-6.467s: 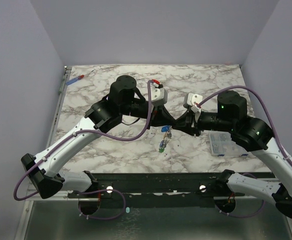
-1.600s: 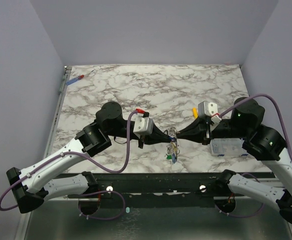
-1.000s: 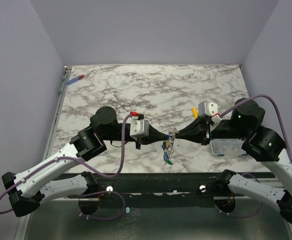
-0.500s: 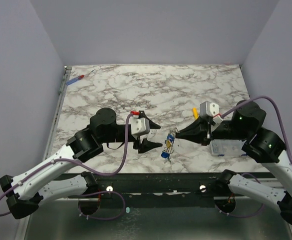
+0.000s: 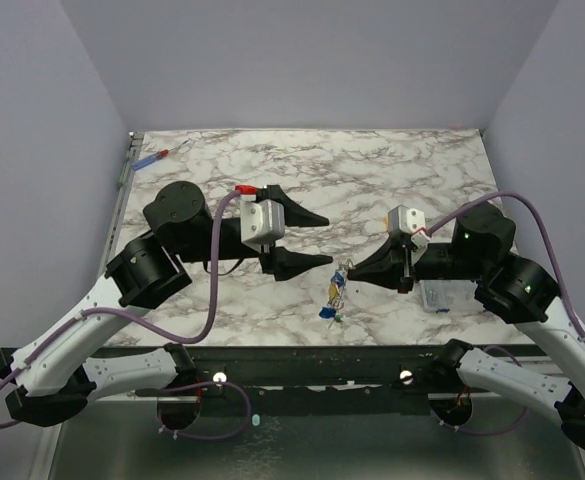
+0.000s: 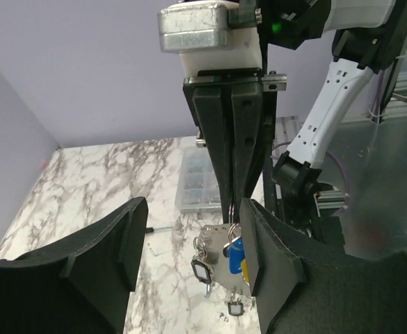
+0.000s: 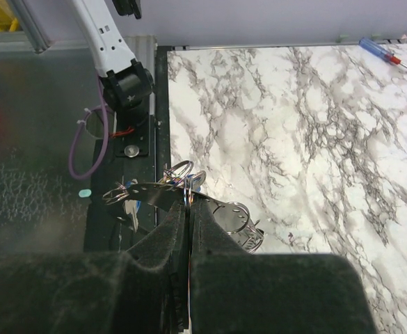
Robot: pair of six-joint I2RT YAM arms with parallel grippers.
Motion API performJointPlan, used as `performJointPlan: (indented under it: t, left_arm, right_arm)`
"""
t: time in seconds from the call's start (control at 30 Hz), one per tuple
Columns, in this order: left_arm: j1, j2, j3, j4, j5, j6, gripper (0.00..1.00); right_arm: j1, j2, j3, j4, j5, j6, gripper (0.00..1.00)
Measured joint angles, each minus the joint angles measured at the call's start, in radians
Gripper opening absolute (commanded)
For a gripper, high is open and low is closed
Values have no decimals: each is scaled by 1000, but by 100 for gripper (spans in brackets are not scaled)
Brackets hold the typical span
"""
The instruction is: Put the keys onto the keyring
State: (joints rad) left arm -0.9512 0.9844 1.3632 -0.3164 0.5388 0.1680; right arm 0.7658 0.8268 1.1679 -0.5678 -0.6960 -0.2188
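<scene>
The keys hang in a bunch from the keyring, long axis straight down and a blue tag showing among them. They dangle over the marble table, near its front edge and between the two arms. The right claw is pinched tight on the top of the keyring, its fingers pointing left, while the left claw stands wide with nothing in it, facing the bunch from just beside it. A clear box lies under the right arm, and a screwdriver sits well apart at the far left corner.
</scene>
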Motion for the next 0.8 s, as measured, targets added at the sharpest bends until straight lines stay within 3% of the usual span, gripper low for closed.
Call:
performJointPlan:
  t: [0.33,0.8]
  left_arm:
    - [0,196,100,-42,117,-33,41]
    - [0,243,101,-59,163,-45,43]
  right_arm:
    - [0,-28,-47,12,22,-11,1]
    - [0,-89,-77,29,87,-10,1]
